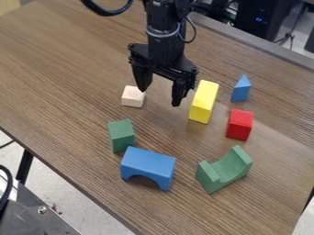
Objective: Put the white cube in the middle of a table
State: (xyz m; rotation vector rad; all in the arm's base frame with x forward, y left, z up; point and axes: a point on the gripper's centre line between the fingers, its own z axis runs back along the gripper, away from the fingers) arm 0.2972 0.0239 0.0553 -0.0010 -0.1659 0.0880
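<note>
Jaws spread wide, nothing pinched; gripper (159, 97) hangs over the upper middle of the frame. White cube (133, 97) sits left of center, outside the jaw gap, at the tip of the frame-left finger. Contact there: cannot tell.

Risks, judged from this pose:
1. Straight descent would probably miss the cube, or land the frame-left finger on its edge and tip it. Cause: gap lies too far to frame right.
2. Sideways correction made low could push the cube off toward frame left. Lift first.
3. Frame-right finger is near the yellow block (204, 102); drift that way may topple it.
4. Placing: green block (121, 136) and blue arch (148, 166) stand below the cube, red block (240, 124) and green cradle (224, 170) to the lower right. A low carry could clip one.

Surface: brown wood-grain table (55, 69), set diagonally, light sheen toward the right. Blue triangle (242, 88) at upper right.

Room: pale floor (67, 197) at lower left, metal panel (34, 213) in that corner; dark equipment (248, 18) with small blue lights, upper right.
</note>
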